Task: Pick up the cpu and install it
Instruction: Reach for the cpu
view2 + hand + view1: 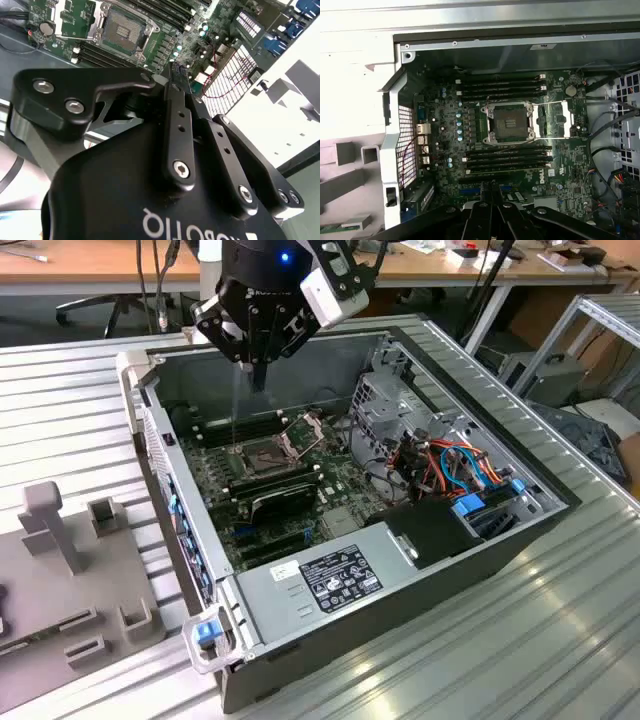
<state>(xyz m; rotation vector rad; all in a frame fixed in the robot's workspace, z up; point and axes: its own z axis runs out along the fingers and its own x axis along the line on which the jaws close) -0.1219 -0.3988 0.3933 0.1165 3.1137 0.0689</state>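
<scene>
Inside open computer case (350, 640): motherboard (570, 170), socket (510, 122) uncovered, its frame (308, 428) hinged back; end effector (255, 380) hovers above, clenched tight.

Arm's coming in from above, wrist (283, 275) near vertical in the exterior view. My gripper (257, 375) points straight down. Fingers (178, 120) are drawn together, tips close to touching, and the linkage bars (227, 165) are folded in on either side. Both wrist views agree: no visible gap at the tips. Body is black, bolts showing.
</scene>
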